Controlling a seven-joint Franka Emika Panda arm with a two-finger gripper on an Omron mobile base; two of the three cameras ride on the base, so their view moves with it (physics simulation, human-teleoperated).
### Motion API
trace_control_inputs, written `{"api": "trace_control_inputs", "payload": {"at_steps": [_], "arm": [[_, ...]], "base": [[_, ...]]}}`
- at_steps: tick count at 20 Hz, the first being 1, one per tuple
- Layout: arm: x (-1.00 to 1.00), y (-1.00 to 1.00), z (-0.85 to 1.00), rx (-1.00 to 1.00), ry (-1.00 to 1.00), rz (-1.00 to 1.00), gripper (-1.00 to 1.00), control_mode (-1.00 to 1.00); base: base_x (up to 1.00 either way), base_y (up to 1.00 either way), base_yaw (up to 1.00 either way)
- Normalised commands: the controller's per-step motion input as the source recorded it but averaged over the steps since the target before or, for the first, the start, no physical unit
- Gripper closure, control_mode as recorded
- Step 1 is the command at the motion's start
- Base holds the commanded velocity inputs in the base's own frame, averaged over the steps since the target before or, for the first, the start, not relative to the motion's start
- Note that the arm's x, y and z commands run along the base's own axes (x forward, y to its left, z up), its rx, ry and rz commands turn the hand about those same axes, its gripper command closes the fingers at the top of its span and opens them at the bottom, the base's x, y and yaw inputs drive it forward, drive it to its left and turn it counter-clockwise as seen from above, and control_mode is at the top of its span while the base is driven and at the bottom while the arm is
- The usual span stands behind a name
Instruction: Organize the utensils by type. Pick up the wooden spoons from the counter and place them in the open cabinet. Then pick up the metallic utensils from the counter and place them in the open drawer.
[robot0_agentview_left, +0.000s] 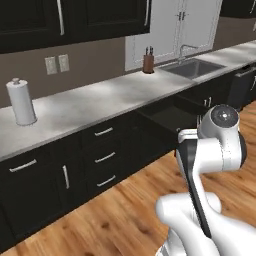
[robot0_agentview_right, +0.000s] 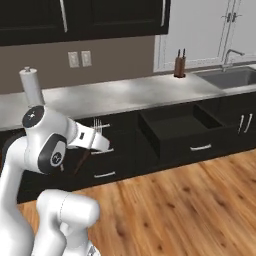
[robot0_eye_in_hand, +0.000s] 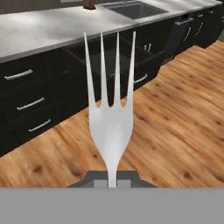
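Claw (robot0_agentview_right: 95, 137) gripping fork (robot0_eye_in_hand: 110, 109) by handle, tines forward; carrying over open drawer (robot0_agentview_right: 182, 131), lowering flat before letting go.

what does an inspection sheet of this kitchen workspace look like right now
surface: white marble counter over black cabinet fronts, no utensils seen lying on the stretch in view
job's things: silver fork held tines forward, out over the wood floor; open drawer pulled out, dark inside, nothing seen in it
clutter: paper towel roll upright on the counter; knife block near the sink
grippers: gripper shut on the fork's handle
cables: nothing seen
surroundings: wood floor, wall outlets, dark upper cabinets, white cabinet doors above the sink
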Motion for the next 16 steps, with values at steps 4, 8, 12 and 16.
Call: {"api": "trace_control_inputs", "payload": {"at_steps": [4, 8, 12, 16], "arm": [[0.0, 0.0, 0.0, 0.0, 0.0, 0.0, 1.0, 1.0], [0.0, 0.0, 0.0, 0.0, 0.0, 0.0, 1.0, 1.0], [0.0, 0.0, 0.0, 0.0, 0.0, 0.0, 1.0, 1.0], [0.0, 0.0, 0.0, 0.0, 0.0, 0.0, 1.0, 1.0]], "base": [[0.4, 0.52, -0.41], [0.33, 0.51, -0.44], [0.31, 0.52, -0.45], [0.21, 0.52, -0.48]]}}
